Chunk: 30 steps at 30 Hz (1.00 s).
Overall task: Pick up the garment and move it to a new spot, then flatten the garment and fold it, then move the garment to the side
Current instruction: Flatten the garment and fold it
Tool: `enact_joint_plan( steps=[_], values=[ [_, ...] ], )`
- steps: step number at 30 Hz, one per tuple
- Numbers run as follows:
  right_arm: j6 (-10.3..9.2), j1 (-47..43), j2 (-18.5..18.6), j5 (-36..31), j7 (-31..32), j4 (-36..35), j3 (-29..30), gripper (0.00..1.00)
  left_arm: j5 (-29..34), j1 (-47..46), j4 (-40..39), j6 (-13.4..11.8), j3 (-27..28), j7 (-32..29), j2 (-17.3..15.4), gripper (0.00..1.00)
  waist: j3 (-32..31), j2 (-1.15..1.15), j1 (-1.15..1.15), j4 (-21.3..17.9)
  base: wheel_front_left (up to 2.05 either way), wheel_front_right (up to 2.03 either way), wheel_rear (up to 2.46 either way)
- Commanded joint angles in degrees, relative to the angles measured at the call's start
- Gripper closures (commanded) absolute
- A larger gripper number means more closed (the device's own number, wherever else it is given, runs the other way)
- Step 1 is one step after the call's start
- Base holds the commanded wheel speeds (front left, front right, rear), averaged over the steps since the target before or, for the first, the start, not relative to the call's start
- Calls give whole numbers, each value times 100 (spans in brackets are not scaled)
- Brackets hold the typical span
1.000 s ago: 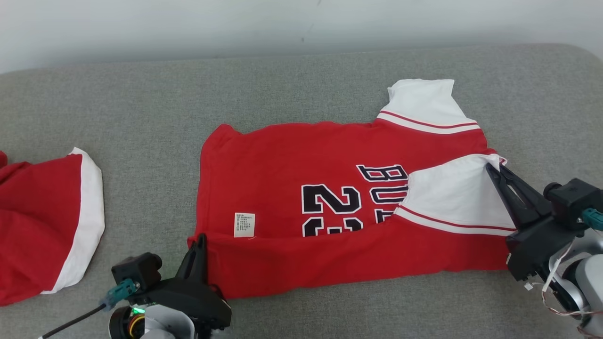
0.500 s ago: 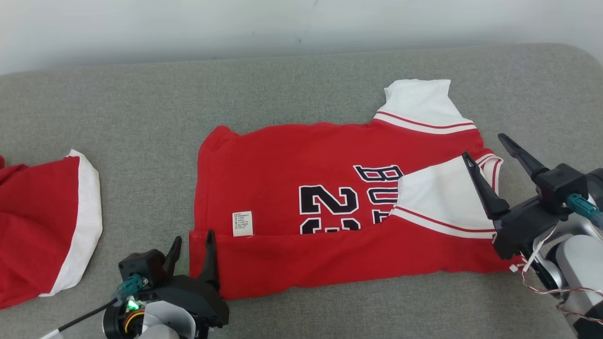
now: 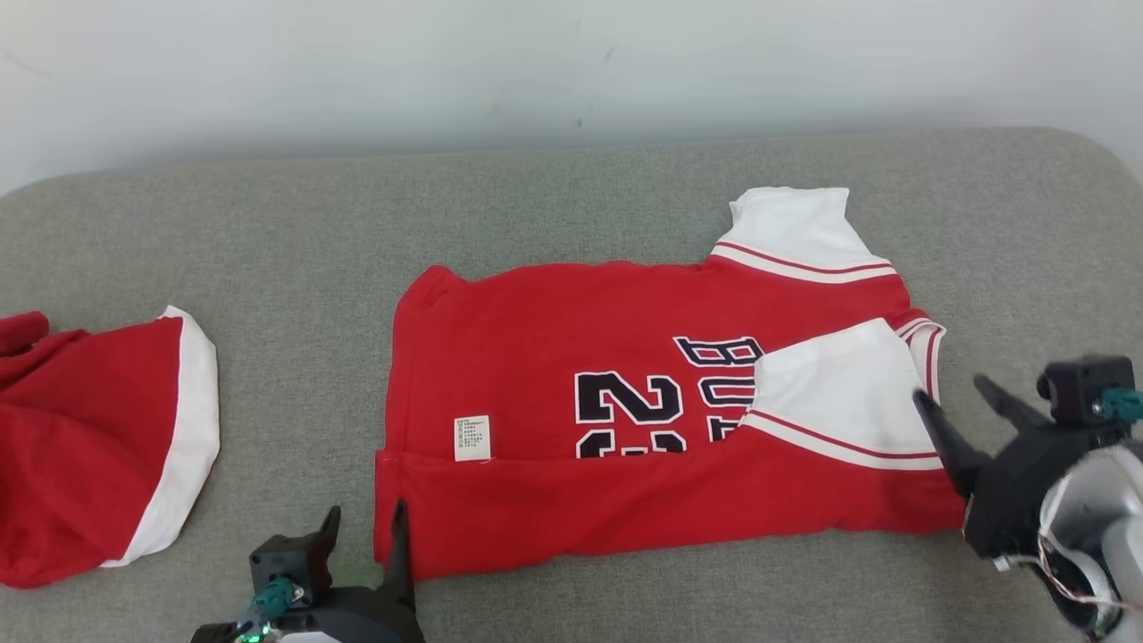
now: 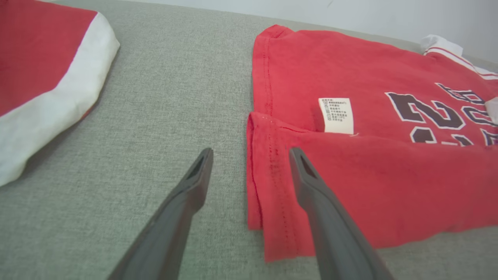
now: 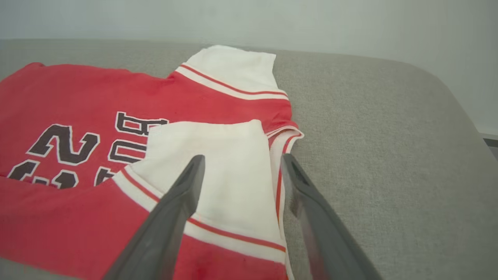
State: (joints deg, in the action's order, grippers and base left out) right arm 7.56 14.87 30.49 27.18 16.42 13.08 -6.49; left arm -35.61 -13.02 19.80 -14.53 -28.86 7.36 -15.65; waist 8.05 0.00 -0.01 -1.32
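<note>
The garment [image 3: 554, 357] is a red jersey with white sleeves and dark lettering, lying flat on the grey cushion. Its near edge is folded up over the front, and one white sleeve is folded inward. My left gripper [image 3: 366, 511] is open at the garment's near-left corner. In the left wrist view its fingers [image 4: 194, 186] straddle the folded hem of the garment [image 4: 369, 175] and hold nothing. My right gripper [image 3: 951, 391] is open at the garment's right edge. In the right wrist view the right gripper [image 5: 242, 156] hovers over the folded white sleeve of the garment [image 5: 78, 101].
A second red and white piece of clothing [image 3: 89, 438] lies at the far left, also seen as the red and white cloth [image 4: 46, 58]. The grey cushion [image 3: 625, 179] runs back to a pale wall, and its rounded right edge [image 5: 459, 116] drops off.
Both grippers went from shut on the garment's corners to open, letting go, and drew back toward me. The folded edge and sleeve stay down. The camera has tilted slightly.
</note>
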Motion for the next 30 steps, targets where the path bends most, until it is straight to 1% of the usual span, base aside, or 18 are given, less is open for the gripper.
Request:
enact_joint_plan(
  steps=[1,2,4,10,14,21,25,26,28,29,30],
  values=[
    [-15,-238,-119,-24,306,-114,162,0,36,74,-37,-32,-56,-73,-28,0,-22,0,1,-3,0,0,0],
    [-15,-238,-119,-24,306,-114,162,0,36,74,-37,-32,-56,-73,-28,0,-22,0,1,-3,0,0,0],
    [-15,-451,-246,-122,705,-313,427,0,103,76,-27,-70,-143,-181,-52,0,-21,0,1,-17,0,0,0],
    [-15,-761,-757,-654,1335,-628,1077,0,326,-176,229,-236,-364,-529,-94,0,102,0,1,-109,0,0,0],
    [-15,-695,-1026,-966,1541,-565,1268,0,343,-296,452,-255,-445,-697,-52,0,210,0,1,-138,0,0,0],
    [-15,-469,-1326,-1436,1677,-311,1572,0,372,-415,734,-281,-573,-941,-17,0,352,0,1,-95,0,0,0],
    [-16,-367,-1482,-1762,1781,-123,1860,0,289,-385,805,-183,-681,-1103,47,0,403,0,1,-45,0,0,0],
    [-15,-346,-1529,-1824,1825,-83,1917,0,264,-362,806,-148,-707,-1160,71,18,414,0,1,-33,0,0,0],
    [-16,-314,-1618,-1920,1908,-12,1994,0,197,-311,812,-100,-774,-1287,103,59,429,0,1,-18,0,0,0],
    [-15,-319,-1660,-1949,1967,24,2005,0,158,-276,806,-60,-804,-1352,128,92,432,0,1,-14,0,0,0],
    [-15,-320,-1698,-1991,2020,56,2028,0,127,-231,803,-40,-831,-1419,148,100,435,0,1,-12,0,0,0]
  ],
)
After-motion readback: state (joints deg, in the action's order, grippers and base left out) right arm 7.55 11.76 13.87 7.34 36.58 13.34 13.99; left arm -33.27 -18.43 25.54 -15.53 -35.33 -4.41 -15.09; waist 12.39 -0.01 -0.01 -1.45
